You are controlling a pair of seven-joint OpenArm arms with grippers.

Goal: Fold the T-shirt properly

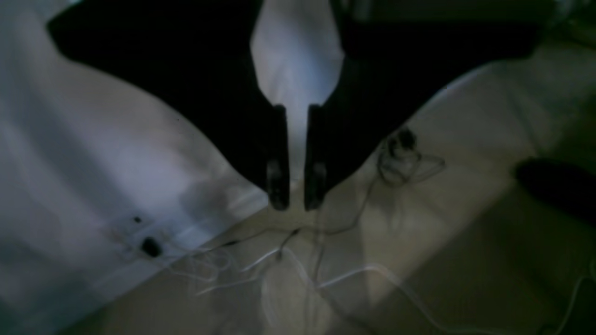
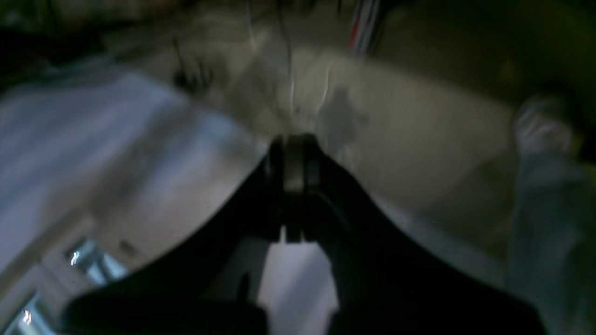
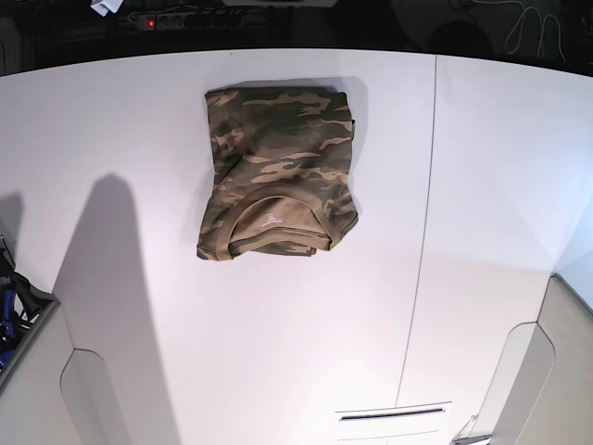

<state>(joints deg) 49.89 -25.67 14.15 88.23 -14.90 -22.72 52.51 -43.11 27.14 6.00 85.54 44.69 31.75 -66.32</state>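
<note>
The shirt lies folded into a compact bundle on the white desk, toward its far side, collar facing up. The left fingers stand slightly apart, gripping nothing. The right fingers are pressed together, empty.

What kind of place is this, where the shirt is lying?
Probably a lab or workshop for robot tests, not a home. The folded T-shirt lies alone on a plain white table made of joined panels, a power strip sits behind it, and loose cables run over the floor.
</note>
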